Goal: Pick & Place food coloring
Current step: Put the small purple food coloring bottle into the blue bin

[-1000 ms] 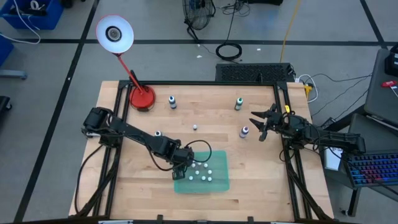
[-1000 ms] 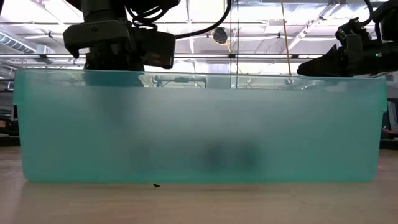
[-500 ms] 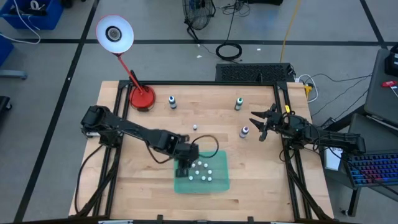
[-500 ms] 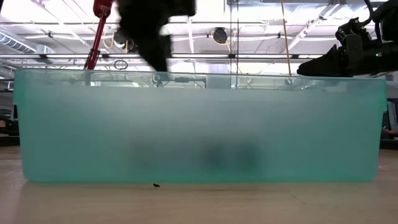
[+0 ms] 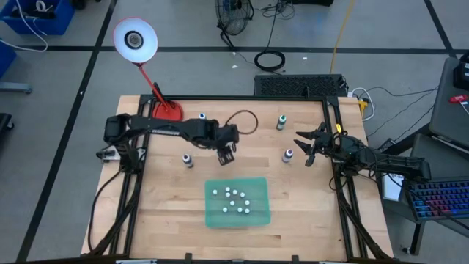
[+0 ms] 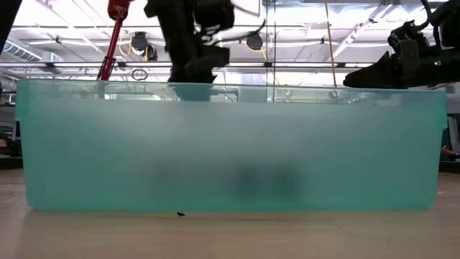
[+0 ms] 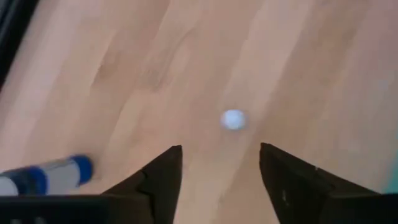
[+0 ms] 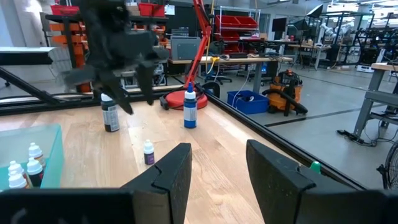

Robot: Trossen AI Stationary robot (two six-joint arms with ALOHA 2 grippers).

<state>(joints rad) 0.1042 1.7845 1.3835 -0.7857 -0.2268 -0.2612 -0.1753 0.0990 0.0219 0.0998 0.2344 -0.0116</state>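
1. Nearest, the green bin (image 5: 209, 220) sits toward the front of the desk (image 5: 168, 205) with a cluster of white-capped food coloring bottles (image 5: 233, 199) already inside. No arm is above it any longer
2. Just behind the bin, the left hand (image 5: 227, 154) hovers over mid-desk. Its fingers are spread apart with nothing between them
3. The left wrist view looks down on the white cap of one loose food coloring bottle (image 7: 233, 119), standing upright on the bare wood just ahead of the spread fingers and not touched
4. What changed: a second ago this hand was at the bin's left edge with narrower fingers, and half a second ago it was over the bin's far-left corner. It has since let go, swung up the desk and opened
5. My reading is that one drop-off is finished and the next pick has begun. The hand now needs to descend squarely over that small cap
6. Farther right, the right hand (image 5: 304, 149) waits near the desk's right edge beside a purple bottle (image 5: 288, 155), fingers parted and empty, exactly as in both earlier frames
7. Farthest back, a blue bottle (image 5: 203, 119) and a green bottle (image 5: 281, 122) stand unmoved
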